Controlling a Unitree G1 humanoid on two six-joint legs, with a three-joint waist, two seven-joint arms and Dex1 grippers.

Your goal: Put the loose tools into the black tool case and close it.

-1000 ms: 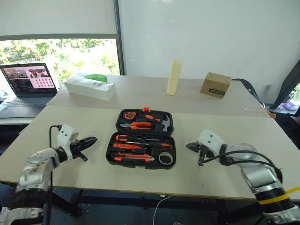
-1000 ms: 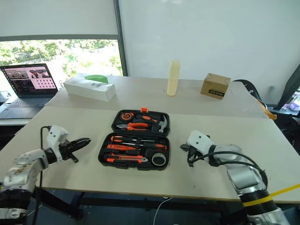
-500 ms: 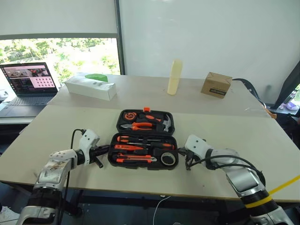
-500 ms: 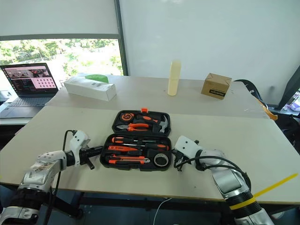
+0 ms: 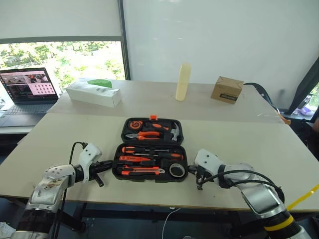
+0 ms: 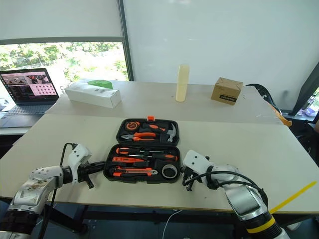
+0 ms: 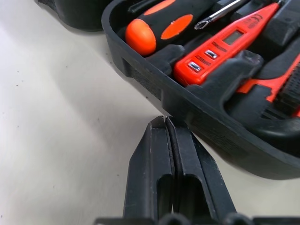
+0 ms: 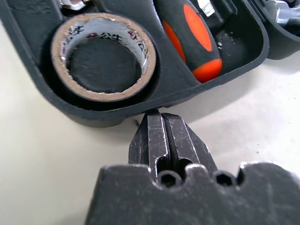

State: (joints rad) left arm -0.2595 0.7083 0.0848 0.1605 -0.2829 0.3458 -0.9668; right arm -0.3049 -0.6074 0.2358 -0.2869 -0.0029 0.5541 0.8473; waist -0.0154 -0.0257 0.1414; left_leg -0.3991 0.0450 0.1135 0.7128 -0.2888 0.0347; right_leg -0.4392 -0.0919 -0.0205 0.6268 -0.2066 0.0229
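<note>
Tools all sat in the slots of the black tool case, which lay open near the front of the table, so only closing was left; left gripper and right gripper, both pinched together and empty, were at its near half's side walls.

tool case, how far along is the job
Done: the tools lie in the case, among them the tape roll, tester and a screwdriver. In hand: both pincers are shut and empty, the left pincer at the case's left edge, the right pincer at its right edge beside the roll. Left: the case is open and its lid has yet to be folded shut.
</note>
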